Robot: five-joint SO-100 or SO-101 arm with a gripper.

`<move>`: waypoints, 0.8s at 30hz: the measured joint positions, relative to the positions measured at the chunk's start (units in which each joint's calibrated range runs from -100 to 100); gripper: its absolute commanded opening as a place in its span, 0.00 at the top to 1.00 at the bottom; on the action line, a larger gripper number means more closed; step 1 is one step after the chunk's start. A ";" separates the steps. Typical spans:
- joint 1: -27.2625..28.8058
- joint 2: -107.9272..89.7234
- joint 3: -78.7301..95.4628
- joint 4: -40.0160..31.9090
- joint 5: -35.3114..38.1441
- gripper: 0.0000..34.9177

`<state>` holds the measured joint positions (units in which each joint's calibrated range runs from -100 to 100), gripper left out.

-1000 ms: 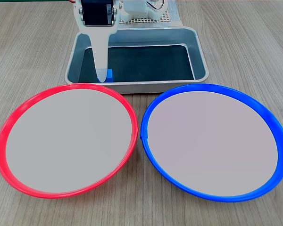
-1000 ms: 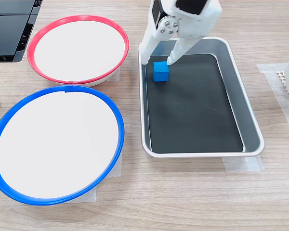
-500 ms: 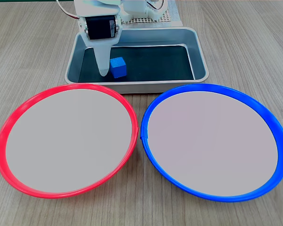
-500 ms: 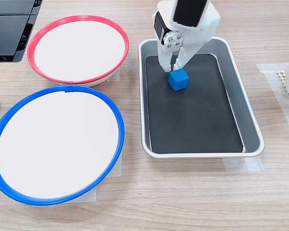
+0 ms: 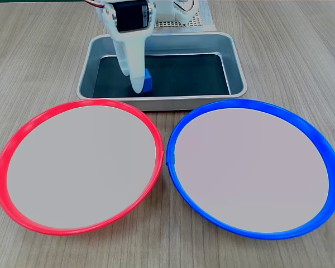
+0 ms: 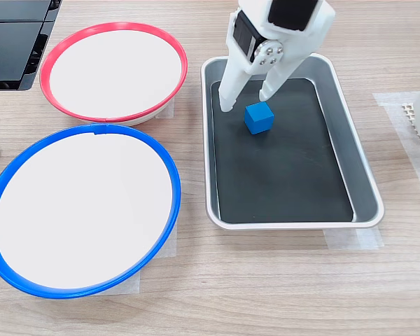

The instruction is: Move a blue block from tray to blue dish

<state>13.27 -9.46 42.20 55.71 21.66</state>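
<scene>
The step in hand looks like the pick-up, not yet won: the blue block (image 6: 259, 117) sits on the dark base of the tray (image 6: 367, 199), towards the end nearest the red-rimmed dish (image 6: 114, 70), and the gripper (image 6: 246, 100) hangs just above it with its jaws spread apart and nothing between them. In the first exterior view one white finger (image 5: 137, 84) hides most of the block (image 5: 148, 80). Half a second ago the jaws stood closer together at the block; now they are wider and seem higher, while the block lies about where it was (a second ago it sat nearer the tray's corner). Next the jaws would need to drop astride the cube, pinch it squarely, lift clear of the tray wall, and carry it to the blue dish (image 6: 0, 183), which holds nothing.
</scene>
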 measured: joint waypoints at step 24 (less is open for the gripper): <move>-25.04 8.01 -35.57 3.02 -11.92 0.99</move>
<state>-11.77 -1.45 6.62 58.73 9.74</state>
